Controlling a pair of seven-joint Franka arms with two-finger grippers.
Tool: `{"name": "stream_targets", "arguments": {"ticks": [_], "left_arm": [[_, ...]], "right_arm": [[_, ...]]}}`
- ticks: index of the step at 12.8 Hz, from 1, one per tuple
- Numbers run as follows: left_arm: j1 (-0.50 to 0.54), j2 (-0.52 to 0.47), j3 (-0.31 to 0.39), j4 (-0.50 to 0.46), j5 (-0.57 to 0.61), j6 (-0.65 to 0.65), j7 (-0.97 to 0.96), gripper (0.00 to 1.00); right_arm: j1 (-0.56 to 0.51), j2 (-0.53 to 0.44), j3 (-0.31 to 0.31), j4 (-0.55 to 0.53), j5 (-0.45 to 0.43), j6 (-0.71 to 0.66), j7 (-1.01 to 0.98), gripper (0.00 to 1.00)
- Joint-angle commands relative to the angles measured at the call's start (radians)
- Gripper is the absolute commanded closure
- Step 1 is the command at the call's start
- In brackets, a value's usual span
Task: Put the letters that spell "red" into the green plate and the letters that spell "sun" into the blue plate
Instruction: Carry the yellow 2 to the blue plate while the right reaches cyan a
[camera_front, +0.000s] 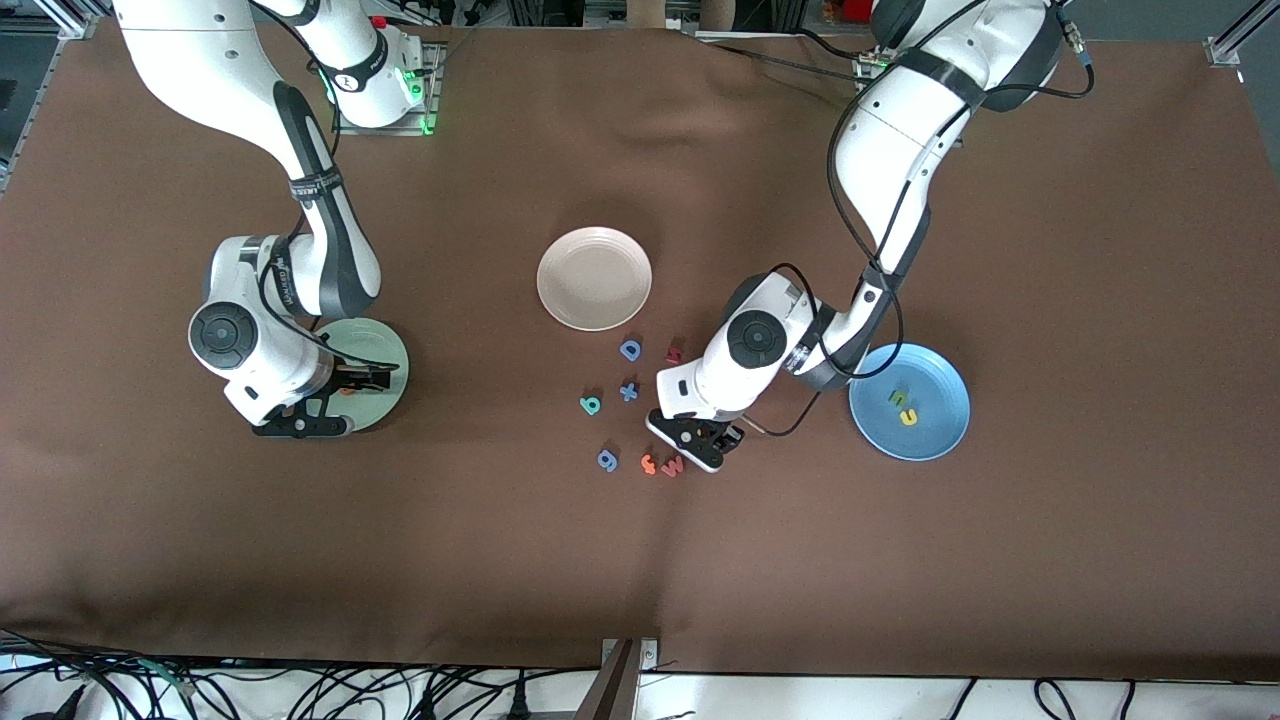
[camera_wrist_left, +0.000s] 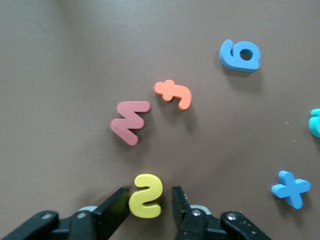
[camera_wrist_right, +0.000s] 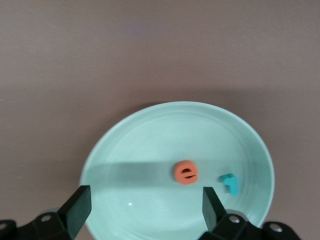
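Foam "s" (camera_wrist_left: 146, 196), yellow, flat.

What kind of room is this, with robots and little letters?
Probably a robot lab. Two white arms are bolted along a table under a brown cloth, loose cables hang at its edge, and foam letters lie near the green plate and blue plate: a sorting test, not a home.

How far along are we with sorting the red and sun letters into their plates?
About two thirds. Done: orange "e" and teal "r" lie in the green plate, under the open right gripper; yellow "u" and olive-green "n" lie in the blue plate. In hand: left gripper fingers straddle the yellow "s" on the table. Left: teal "d" waits beside the blue plus.
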Motion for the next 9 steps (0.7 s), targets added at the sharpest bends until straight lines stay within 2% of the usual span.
{"name": "stream_targets", "arguments": {"ticks": [1, 4, 9], "left_arm": [[-0.016, 0.035, 0.016, 0.033, 0.034, 0.010, 0.000, 0.85], [-0.002, 0.000, 0.016, 0.033, 0.035, -0.007, 0.003, 0.85], [0.056, -0.099, 0.013, 0.035, 0.026, -0.192, 0.006, 0.85]], "right_arm": [[0.004, -0.008, 0.059, 0.063, 0.014, -0.065, 0.119, 0.02], [0.010, 0.010, 0.134, 0.126, 0.014, -0.065, 0.277, 0.02], [0.012, 0.084, 0.259, 0.234, 0.014, -0.058, 0.533, 0.02]]}}
